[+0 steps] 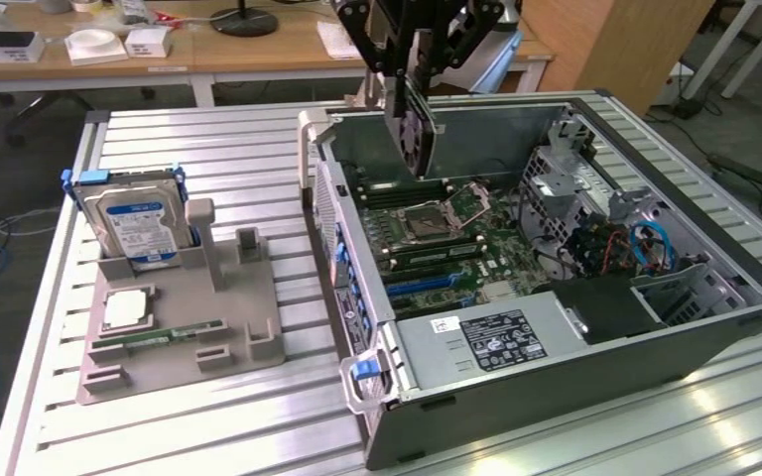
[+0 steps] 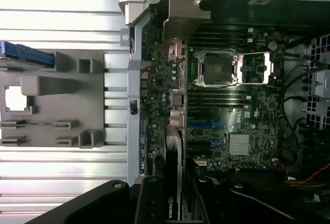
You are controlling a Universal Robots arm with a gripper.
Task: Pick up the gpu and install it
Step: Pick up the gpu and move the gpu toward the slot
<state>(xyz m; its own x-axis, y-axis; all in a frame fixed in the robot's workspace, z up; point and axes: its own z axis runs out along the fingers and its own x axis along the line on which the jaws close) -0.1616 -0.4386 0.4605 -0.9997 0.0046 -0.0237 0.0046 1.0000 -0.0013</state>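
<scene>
One gpu (image 1: 424,139) clamped in end effector (image 1: 412,87) above open case (image 1: 554,397), far side; install step, needs alignment over blue slot (image 1: 424,282).

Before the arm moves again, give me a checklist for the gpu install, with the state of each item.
1. gpu held by the gripper: ok.
2. gpu over the open computer case, above the motherboard: ok.
3. Blue expansion slots free of cards: ok.
4. gpu seated in a slot: not ok; it hangs above the board.
5. Card edge lined up with a slot: cannot tell.
6. Hard drive in the grey holder, apart from the case: ok.
</scene>
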